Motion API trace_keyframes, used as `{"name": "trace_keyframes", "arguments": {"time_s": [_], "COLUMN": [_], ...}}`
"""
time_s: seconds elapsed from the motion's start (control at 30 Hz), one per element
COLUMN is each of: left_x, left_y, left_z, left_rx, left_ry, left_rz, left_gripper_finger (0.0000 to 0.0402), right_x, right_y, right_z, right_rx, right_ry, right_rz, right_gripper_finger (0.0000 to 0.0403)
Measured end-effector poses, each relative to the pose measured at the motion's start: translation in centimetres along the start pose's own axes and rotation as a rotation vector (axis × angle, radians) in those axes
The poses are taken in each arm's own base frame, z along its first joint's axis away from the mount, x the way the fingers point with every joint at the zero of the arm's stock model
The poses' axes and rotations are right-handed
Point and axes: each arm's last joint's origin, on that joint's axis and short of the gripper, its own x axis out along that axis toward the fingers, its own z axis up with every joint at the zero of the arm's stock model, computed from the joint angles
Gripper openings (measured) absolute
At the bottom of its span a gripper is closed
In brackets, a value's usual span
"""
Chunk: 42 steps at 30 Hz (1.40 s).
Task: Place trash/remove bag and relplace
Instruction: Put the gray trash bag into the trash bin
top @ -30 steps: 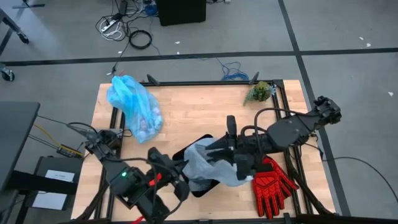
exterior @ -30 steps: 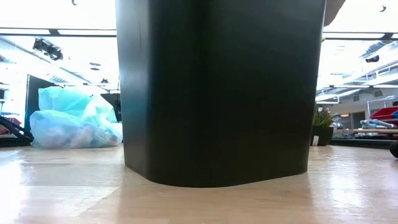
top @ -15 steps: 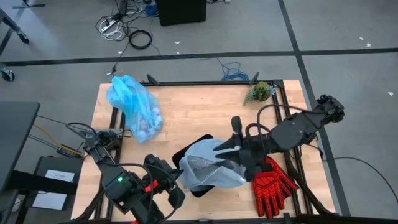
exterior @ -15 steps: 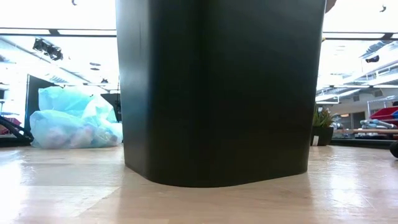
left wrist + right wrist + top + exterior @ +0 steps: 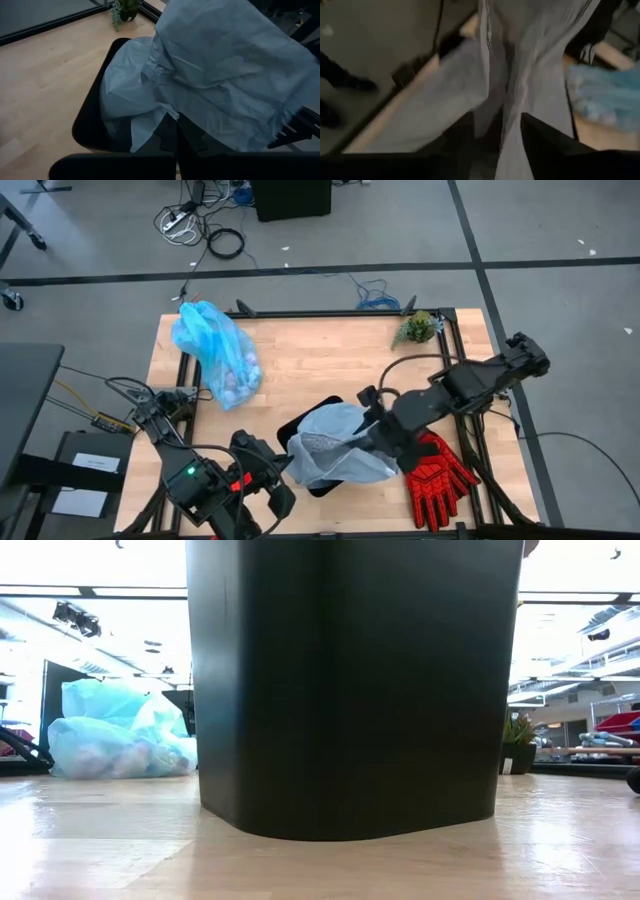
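A pale grey-blue plastic bag point(image 5: 335, 448) lies spread over the mouth of the black bin point(image 5: 287, 428), which stands on the table near its near edge. My right gripper point(image 5: 372, 438) is partly open at the bag's right side. My left gripper point(image 5: 283, 477) is at the bag's left edge, at the bin's near-left side, and looks shut on it. The bright cyan bag point(image 5: 212, 345) rests on the table at the far left, with paper wads point(image 5: 235, 380) showing through it. It also shows in the low view point(image 5: 115, 730). My left gripper seems to hold a hanging fold of the pale bag's near edge point(image 5: 137, 142), coming level from the table's near-left. The fingers themselves hide the place of contact. My right gripper is opening, with the pale bag point(image 5: 507, 117) loose between its two fingers point(image 5: 545, 145), coming from the table's right. The plastic runs from there across the bin.
Red work gloves point(image 5: 440, 475) lie at the near right, beside the right arm. A small green plant point(image 5: 418, 328) stands at the far right corner. Bare wood lies between the cyan bag and the bin. In the low view the bin point(image 5: 350, 690) blocks most of the scene.
My left gripper has drawn back toward the table's near-left corner. The pale bag has spread out from a bunched heap into a wider sheet over the bin. My right gripper has gone a little toward the near edge.
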Motion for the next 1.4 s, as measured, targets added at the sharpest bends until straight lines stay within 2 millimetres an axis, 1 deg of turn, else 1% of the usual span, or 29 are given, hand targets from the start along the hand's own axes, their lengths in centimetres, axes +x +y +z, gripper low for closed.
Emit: {"name": "trace_keyframes", "arguments": {"time_s": [0.07,0.13,0.23,0.33,0.4,0.5,0.53,0.63,0.7,0.77,0.87,0.97,1.07,1.17,1.27,1.4], "left_x": [0.0,0.0,0.0,0.0,-0.2,-0.5,-0.5,-0.6,-0.5,-0.4,-0.5,-1.0,-1.6,-2.4,-2.9,-3.2], "left_y": [0.0,0.0,0.0,0.0,-0.1,-0.1,-0.2,-0.3,-0.6,-0.9,-1.0,-0.4,0.4,1.3,1.9,1.9], "left_z": [0.0,0.0,0.0,0.0,-0.1,-0.3,-0.4,-0.4,-0.1,0.1,0.4,0.8,1.8,3.0,3.9,5.2], "left_rx": [-0.004,-0.006,-0.006,-0.006,-0.005,0.012,0.035,0.091,0.106,0.106,0.107,0.08,0.032,-0.037,-0.097,-0.168], "left_ry": [-0.002,-0.002,-0.002,-0.002,-0.005,-0.005,-0.004,-0.01,-0.04,-0.079,-0.104,-0.102,-0.106,-0.123,-0.174,-0.228], "left_rz": [0.0,0.0,0.0,-0.001,-0.008,-0.016,-0.02,-0.03,-0.043,-0.056,-0.059,-0.055,-0.056,-0.064,-0.067,-0.097], "left_gripper_finger": [0.0,0.0,0.0,0.0,0.0002,0.0009,0.0014,0.0035,0.0059,0.0093,0.0157,0.0221,0.0264,0.0277,0.0273,0.0263], "right_x": [0.6,1.0,1.7,2.0,2.1,2.0,2.0,1.9,1.8,1.8,1.8,1.8,1.8,1.8,1.8,1.7], "right_y": [-0.1,-0.2,-0.7,-1.3,-1.7,-2.0,-2.0,-2.3,-2.4,-2.5,-2.6,-2.7,-2.9,-3.6,-4.5,-5.6], "right_z": [-0.3,-0.8,-1.2,-1.5,-1.7,-1.7,-1.6,-1.1,-1.0,-0.9,-1.0,-1.1,-1.2,-1.6,-1.9,-2.1], "right_rx": [0.001,0.007,0.019,0.031,0.024,-0.011,-0.031,-0.045,-0.051,-0.049,-0.04,-0.036,-0.032,-0.011,0.038,0.079], "right_ry": [0.004,0.015,0.015,0.016,0.019,0.011,0.01,-0.02,-0.033,-0.037,-0.028,-0.008,0.01,0.037,0.048,0.046], "right_rz": [-0.014,-0.021,-0.039,-0.056,-0.06,-0.067,-0.07,-0.134,-0.153,-0.159,-0.174,-0.21,-0.251,-0.29,-0.341,-0.401], "right_gripper_finger": [0.0185,0.0195,0.0186,0.0145,0.0102,0.0025,0.0013,0.0004,0.0001,0.0001,0.0,0.0,0.0,0.0,0.0,0.0]}}
